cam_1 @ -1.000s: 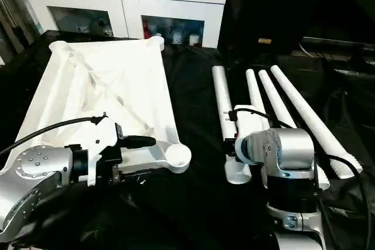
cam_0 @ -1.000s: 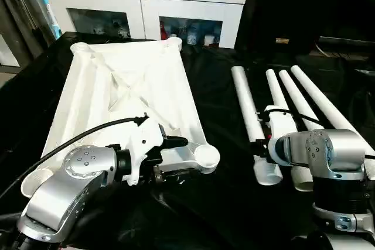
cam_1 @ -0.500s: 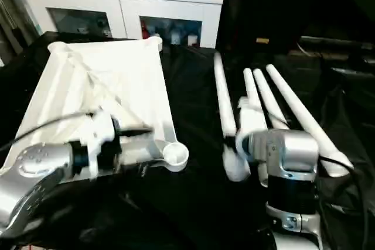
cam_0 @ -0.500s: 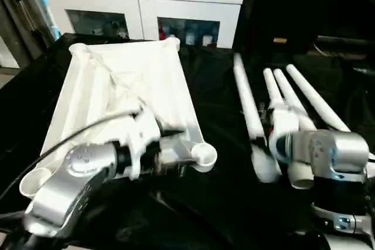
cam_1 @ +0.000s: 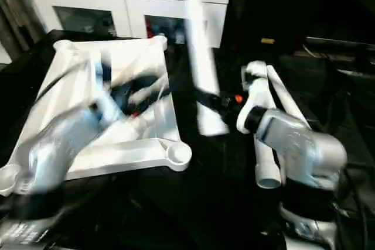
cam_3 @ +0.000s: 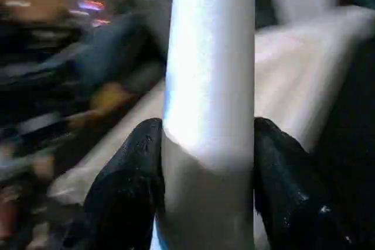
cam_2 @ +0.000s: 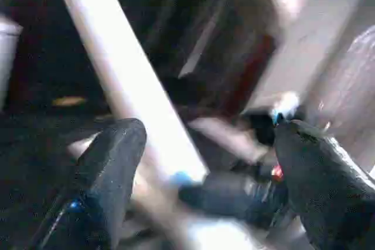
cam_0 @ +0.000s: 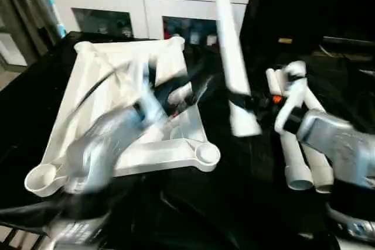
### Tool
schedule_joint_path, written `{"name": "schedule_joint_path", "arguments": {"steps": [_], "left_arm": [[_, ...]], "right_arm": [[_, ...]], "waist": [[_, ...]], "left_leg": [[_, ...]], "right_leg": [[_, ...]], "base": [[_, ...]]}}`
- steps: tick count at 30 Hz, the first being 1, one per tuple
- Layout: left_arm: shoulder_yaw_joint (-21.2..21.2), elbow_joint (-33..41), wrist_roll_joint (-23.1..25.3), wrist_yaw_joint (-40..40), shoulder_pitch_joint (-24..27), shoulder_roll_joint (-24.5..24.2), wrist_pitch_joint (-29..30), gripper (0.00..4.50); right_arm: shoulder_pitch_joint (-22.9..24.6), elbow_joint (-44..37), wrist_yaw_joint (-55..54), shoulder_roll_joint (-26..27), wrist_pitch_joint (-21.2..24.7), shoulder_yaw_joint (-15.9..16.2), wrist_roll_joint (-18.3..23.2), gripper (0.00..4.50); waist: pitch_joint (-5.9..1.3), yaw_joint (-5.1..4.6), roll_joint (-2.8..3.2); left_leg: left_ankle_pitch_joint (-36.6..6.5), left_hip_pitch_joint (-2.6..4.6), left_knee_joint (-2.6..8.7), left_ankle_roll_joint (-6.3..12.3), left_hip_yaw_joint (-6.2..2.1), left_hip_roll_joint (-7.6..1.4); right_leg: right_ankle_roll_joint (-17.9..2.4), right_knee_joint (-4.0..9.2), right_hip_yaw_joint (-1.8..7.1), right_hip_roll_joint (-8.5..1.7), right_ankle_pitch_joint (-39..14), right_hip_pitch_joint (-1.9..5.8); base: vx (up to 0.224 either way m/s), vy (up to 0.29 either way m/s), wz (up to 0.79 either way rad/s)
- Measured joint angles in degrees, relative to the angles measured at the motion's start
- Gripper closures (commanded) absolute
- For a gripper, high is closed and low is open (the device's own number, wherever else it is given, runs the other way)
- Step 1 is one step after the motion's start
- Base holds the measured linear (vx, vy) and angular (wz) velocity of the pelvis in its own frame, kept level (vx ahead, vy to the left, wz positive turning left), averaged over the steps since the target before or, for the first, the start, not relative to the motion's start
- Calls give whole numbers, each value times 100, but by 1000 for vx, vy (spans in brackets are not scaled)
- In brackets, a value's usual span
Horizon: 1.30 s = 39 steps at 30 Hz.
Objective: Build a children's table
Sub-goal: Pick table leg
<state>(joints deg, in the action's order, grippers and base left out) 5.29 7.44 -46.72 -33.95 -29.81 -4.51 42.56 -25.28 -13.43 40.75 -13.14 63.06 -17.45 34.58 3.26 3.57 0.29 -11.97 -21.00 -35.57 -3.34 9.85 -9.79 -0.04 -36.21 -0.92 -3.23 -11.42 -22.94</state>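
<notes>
Right gripper (cam_3: 208, 185) jaws clamped on one white leg (cam_0: 229, 51), a black finger (cam_3: 132, 185) on each side of the tube. Leg is lifted off the black surface (cam_0: 234, 203) and stands near upright, tilted a bit, its lower open end just below the jaws and its upper end rising past the white cabinet (cam_0: 146, 4) behind.

Left gripper (cam_2: 205, 197) jaws wide, nothing between them. Its fingers (cam_2: 111, 174) frame the lifted leg from a distance, no contact visible. In the head views the left arm is blurred, with the gripper hovering near the right edge of the white table panel (cam_0: 88, 109).

Table panel lies ribbed side up on the black surface, under and around the left gripper, well to the left-arm side of the right jaws. Round corner sockets show at its near corners: one (cam_0: 206, 155) below and toward the right jaws, one (cam_0: 40, 178) at the near left.

Remaining legs (cam_0: 299, 162) lie side by side on the black surface, just below and beside the right gripper; exact count unclear, the arm covers part of them.
</notes>
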Motion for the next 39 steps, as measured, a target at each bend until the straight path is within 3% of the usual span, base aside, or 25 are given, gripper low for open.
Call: {"name": "schedule_joint_path", "arguments": {"steps": [7, 10, 16, 17, 25, 38, 39], "left_arm": [[257, -436, -582, 366, -210, 426, 226, 52], [358, -391, -756, 455, -235, 561, 420, 52], [261, -370, -846, 872, -256, 559, 727, 52], [266, -372, -845, 958, -260, 563, 726, 82], [493, -331, -960, 1079, -279, 532, 760, 129], [384, -191, -1086, 1033, -247, 382, 869, 224], [383, -192, -1085, 1034, -247, 380, 869, 246]], "right_arm": [[241, -214, 512, -109, -20, -18, 407, 262], [247, -249, 661, -159, -28, 25, 503, 262], [310, -248, 824, -334, -203, 404, 584, 262], [311, -248, 824, -336, -246, 442, 581, 262], [329, -341, 823, -334, -288, 575, 633, 262], [457, -341, 789, -359, -499, 683, 758, 262], [459, -341, 789, -359, -500, 684, 759, 262]], "waist": [[9, -1, -24], [8, 1, -60], [10, 4, -73], [11, 2, -74], [20, 11, -89], [19, 38, -87], [19, 40, -87]], "left_leg": [[11, 1, 0, 10, 2, -3], [14, 1, 0, 9, 2, -2], [15, -7, 0, 10, 2, -2], [15, -8, 0, 10, 2, -3], [15, -12, 0, 10, 2, -3], [15, -14, 0, 10, 2, -3], [15, -14, 1, 9, 1, -3]], "right_leg": [[3, 1, -3, -1, 14, -4], [5, 2, -4, -3, 17, -1], [8, 8, -4, -4, 15, -2], [9, 8, -5, -4, 14, -2], [13, 10, -6, -4, 12, -5], [16, 13, -7, -4, 10, -6], [16, 13, -6, -4, 10, -6]], "base": [[0, 0, 0], [0, 0, 0], [0, 0, 0], [0, 0, 0], [0, 0, 0], [0, 0, 0], [0, 0, 0]]}}
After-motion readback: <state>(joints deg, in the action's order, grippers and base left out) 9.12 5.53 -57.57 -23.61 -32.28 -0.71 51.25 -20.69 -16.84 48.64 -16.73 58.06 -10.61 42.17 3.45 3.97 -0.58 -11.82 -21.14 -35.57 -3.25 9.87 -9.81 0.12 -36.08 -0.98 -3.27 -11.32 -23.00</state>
